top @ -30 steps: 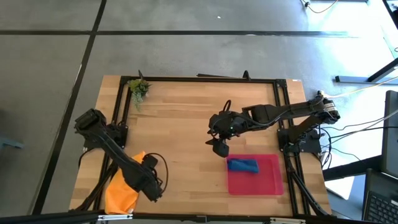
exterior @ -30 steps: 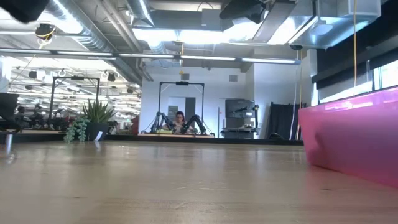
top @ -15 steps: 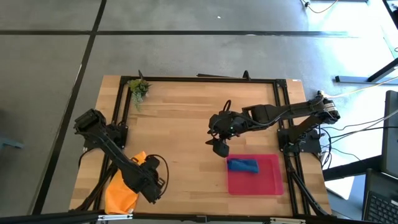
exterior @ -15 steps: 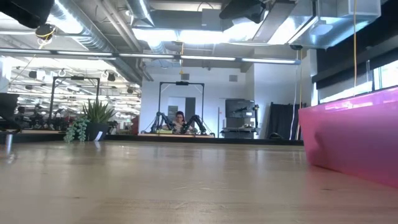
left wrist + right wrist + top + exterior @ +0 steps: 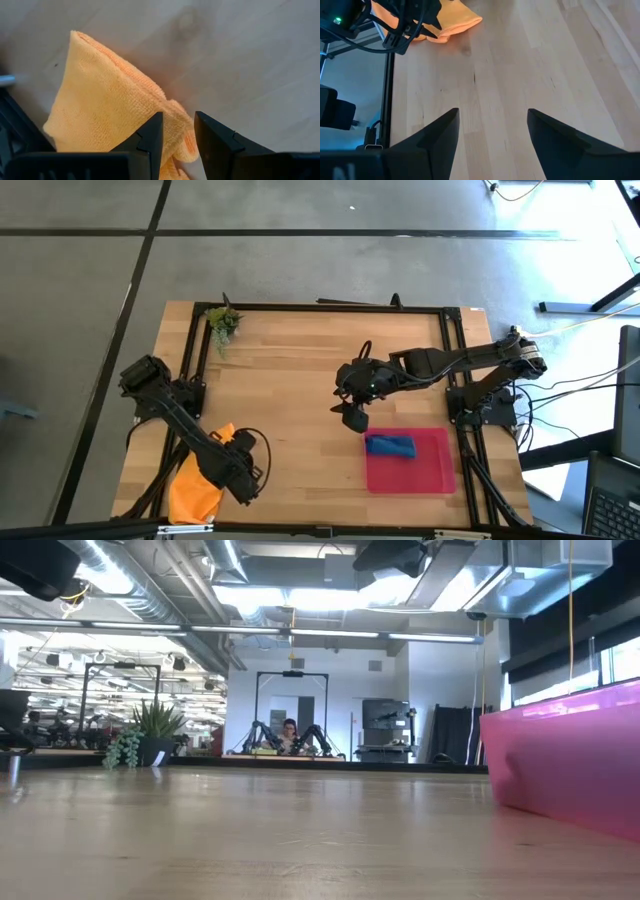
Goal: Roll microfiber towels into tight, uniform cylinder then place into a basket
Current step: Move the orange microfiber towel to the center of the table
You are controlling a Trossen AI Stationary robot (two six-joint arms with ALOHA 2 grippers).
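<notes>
Overhead view of a wooden table (image 5: pixel 290 395). At the front left corner, the left gripper (image 5: pixel 243 480) sits over an orange towel (image 5: pixel 192 492). A red tray (image 5: pixel 428 470) at front right holds a rolled blue towel (image 5: pixel 390 445). The right gripper (image 5: pixel 354 416) hovers just beside the tray. A small plant (image 5: pixel 222 321) stands at the back left.

The left arm is reaching toward the lower left of the high view, its left gripper (image 5: pixel 243 476) holding its fingers (image 5: pixel 150 137) a narrow gap apart. The right arm is stretching in from the right edge, its right gripper (image 5: pixel 354 418) hanging near centre with fingers (image 5: pixel 437 132) spread wide.
</notes>
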